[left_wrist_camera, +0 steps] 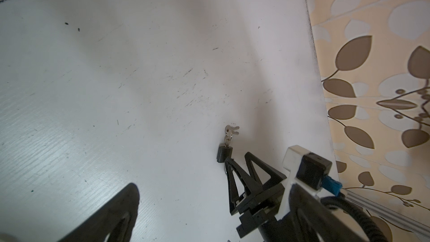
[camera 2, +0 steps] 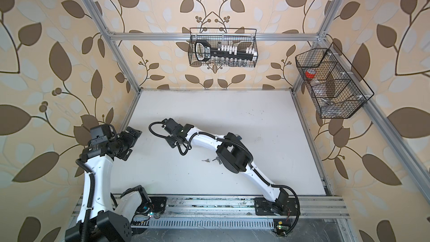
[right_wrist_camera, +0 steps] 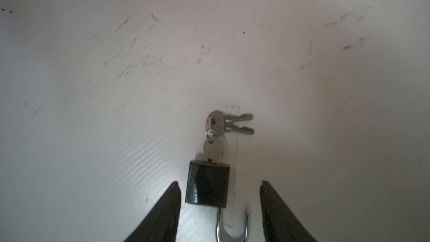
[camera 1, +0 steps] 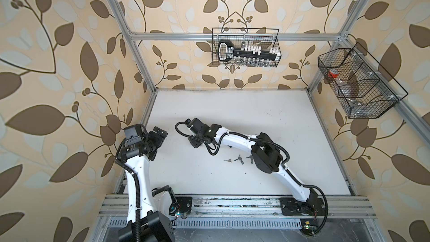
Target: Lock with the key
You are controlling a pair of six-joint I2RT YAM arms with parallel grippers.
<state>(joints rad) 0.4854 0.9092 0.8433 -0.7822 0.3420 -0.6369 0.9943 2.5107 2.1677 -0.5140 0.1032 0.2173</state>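
A small black padlock (right_wrist_camera: 207, 183) lies flat on the white table (right_wrist_camera: 93, 89), and one end of its silver shackle (right_wrist_camera: 232, 226) is out of the body. A key (right_wrist_camera: 215, 147) sits in its keyhole, and a ring with two more keys (right_wrist_camera: 229, 123) hangs from it. My right gripper (right_wrist_camera: 220, 189) is open, with a finger on each side of the lock's shackle end and neither touching it. The left wrist view shows the padlock (left_wrist_camera: 224, 154) at the right gripper's (left_wrist_camera: 239, 157) tips. In both top views the right gripper (camera 1: 193, 142) hides the lock. My left gripper (camera 1: 158, 142) hovers open and empty by the table's left edge.
Three loose key bunches (camera 1: 239, 159) lie beside the right arm's elbow. A wire basket (camera 1: 245, 47) hangs on the back rail and another wire basket (camera 1: 358, 82) on the right frame. Aluminium posts border the table (camera 1: 256, 117).
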